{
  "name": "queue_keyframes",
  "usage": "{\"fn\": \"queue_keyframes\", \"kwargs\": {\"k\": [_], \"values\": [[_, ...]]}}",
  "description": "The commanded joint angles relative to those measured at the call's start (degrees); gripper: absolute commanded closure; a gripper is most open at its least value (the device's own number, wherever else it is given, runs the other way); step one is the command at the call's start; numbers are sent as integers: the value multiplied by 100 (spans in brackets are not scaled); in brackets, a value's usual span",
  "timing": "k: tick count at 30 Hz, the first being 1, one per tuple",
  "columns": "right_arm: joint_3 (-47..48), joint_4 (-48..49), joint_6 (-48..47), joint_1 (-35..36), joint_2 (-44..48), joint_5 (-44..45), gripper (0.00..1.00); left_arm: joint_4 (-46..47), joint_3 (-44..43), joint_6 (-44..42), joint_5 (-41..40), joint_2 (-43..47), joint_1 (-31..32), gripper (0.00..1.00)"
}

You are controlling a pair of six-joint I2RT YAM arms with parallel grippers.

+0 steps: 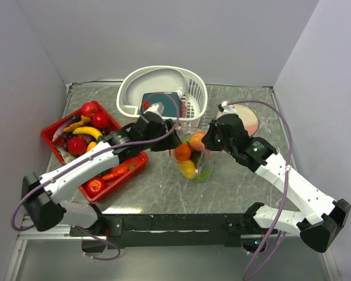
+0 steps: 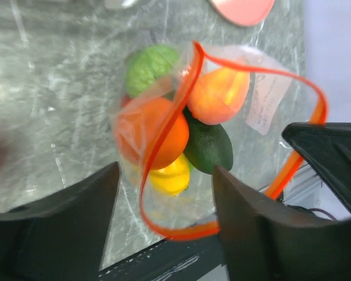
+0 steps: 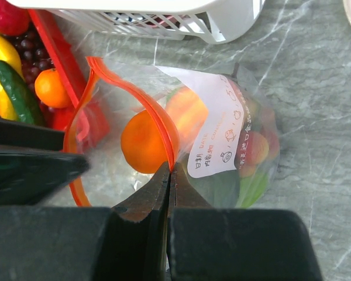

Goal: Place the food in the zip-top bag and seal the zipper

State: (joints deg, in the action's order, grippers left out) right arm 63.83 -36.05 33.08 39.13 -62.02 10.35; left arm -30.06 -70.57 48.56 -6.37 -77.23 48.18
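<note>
The clear zip-top bag [image 1: 194, 167] stands mid-table, its mouth held open upward. Inside it are an orange [image 2: 128, 134], a lemon [image 2: 169, 178], a dark green piece [image 2: 210, 146] and other fruit. The orange-red zipper [image 2: 193, 231] forms an open loop. My right gripper [image 3: 169, 167] is shut on the zipper [image 3: 158, 117] at the bag's right edge [image 1: 209, 140]. My left gripper [image 2: 164, 175] is open, with the zipper's near loop lying between its fingers; in the top view it is at the bag's left edge [image 1: 172, 140].
A red tray [image 1: 47, 133] at the left holds apples [image 1: 89, 109], a banana [image 1: 88, 132] and other toy food. A white slotted basket [image 1: 193, 88] with a teal slab [image 1: 161, 102] stands behind. A pink plate [image 1: 250, 120] lies at the back right.
</note>
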Motion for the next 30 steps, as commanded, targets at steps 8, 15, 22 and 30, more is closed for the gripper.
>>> {"fn": "queue_keyframes", "kwargs": {"k": [8, 15, 22, 30], "values": [[-46, 476, -276, 15, 243, -226, 100, -1247, 693, 479, -452, 1631, -1460, 21], [-99, 573, -337, 24, 234, -411, 100, -1686, 1676, 1015, -953, 1720, -2724, 26], [-222, 643, -399, 24, 261, -393, 100, -2442, 1889, 1735, -1489, 1220, -3289, 20], [-257, 696, -425, 15, 217, -402, 99, -2251, 1862, 1667, -1183, 727, -3430, 16]]}}
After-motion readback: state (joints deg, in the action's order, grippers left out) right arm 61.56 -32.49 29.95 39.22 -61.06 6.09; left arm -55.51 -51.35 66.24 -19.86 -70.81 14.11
